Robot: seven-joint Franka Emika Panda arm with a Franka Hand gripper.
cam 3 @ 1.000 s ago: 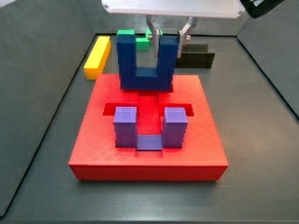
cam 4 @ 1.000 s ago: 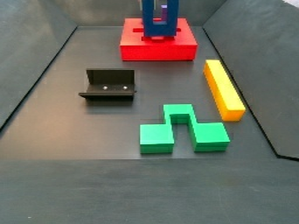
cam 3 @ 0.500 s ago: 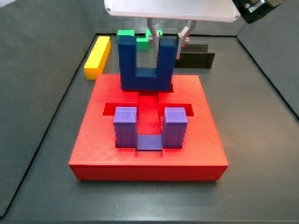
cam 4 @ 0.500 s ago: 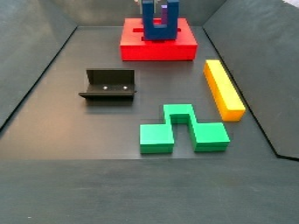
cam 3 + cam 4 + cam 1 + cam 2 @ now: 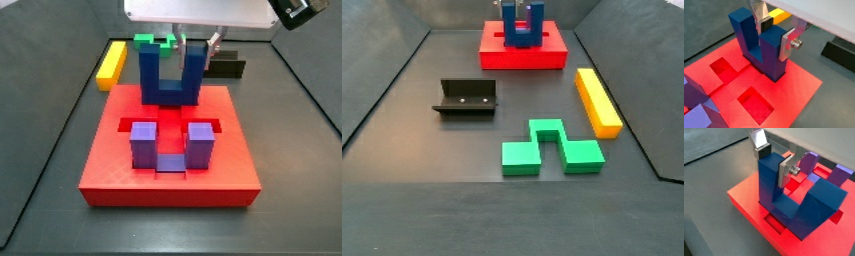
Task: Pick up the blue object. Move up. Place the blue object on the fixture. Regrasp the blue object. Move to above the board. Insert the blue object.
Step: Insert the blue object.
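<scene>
While claw point(image 5: 186, 45) grips blue object point(image 5: 171, 78), sunk lower vs before, on board point(image 5: 170, 170)

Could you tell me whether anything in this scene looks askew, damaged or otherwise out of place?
Nothing stands out: the gripper holds one prong of the blue object upright on the board, and the purple block also stands upright there.

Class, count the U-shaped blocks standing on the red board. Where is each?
2. The blue object stands at the board's far end, one prong gripped by the tool; the purple block sits nearer the front.
</scene>
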